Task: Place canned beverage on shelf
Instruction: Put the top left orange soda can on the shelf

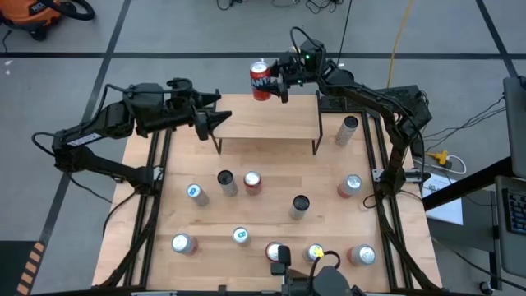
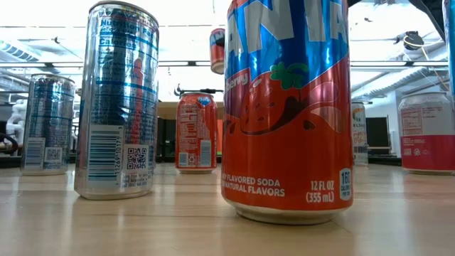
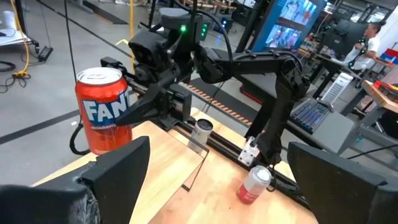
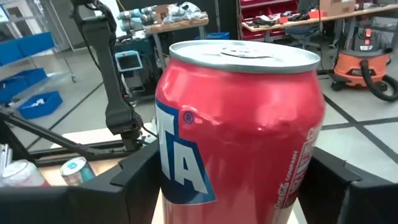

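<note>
Red aluminium soda can, clamped upright in the right gripper, needs lowering level onto the light wooden shelf; left gripper gapes wide, empty.

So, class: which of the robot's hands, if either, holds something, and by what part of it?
The right hand grips the red soda can by its sides, upright, near the shelf. The left hand is open and empty.

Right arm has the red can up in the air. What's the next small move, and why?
Probably ease the right gripper toward the shelf before lowering: the red can it holds hangs past the shelf's far edge, not yet over the board. The left gripper, open, waits at the shelf's left end.
</note>
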Controlling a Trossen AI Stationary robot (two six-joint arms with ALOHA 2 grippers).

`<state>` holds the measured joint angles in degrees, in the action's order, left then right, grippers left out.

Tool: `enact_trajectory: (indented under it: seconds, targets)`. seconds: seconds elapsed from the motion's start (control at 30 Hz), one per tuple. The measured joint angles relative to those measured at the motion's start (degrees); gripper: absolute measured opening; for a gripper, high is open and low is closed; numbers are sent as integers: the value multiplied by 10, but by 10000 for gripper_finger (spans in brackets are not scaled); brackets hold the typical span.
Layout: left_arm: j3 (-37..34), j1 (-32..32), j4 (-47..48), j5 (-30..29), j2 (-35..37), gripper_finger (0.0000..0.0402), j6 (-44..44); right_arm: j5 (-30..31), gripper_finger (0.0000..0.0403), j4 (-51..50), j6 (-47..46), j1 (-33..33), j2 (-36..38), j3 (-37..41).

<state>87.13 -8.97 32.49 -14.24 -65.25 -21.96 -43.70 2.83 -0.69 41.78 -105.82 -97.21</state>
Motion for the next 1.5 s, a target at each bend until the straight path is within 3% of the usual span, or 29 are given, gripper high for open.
enact_trajectory:
  seconds: [0.2, 0.43, 0.57, 0.8, 1.0, 1.13, 1.3, 1.5]
  targets:
    - [0, 0, 2, 0, -5, 382, 3, 4, 270, -9, 38, 0, 0, 0]
    - [0, 0, 2, 5, -5, 382, 2, -13, 269, -45, 1, 4, 5, 0]
    - [0, 5, 2, 7, -5, 382, 2, -37, 269, -116, 16, 12, 28, -1]
    - [0, 22, 2, 9, -5, 382, 2, -79, 268, -332, 114, 13, 35, 8]
    - [0, 28, 2, 10, -5, 382, 2, -84, 268, -164, 42, -4, 34, 95]
    - [0, 28, 2, 10, -5, 382, 2, -36, 268, -34, 14, 2, 36, 126]
    - [0, 28, 2, 10, -5, 382, 2, 18, 268, -3, 48, 18, 35, 135]
    - [0, 27, 2, 5, -5, 382, 2, 31, 268, -2, 74, 45, 35, 135]
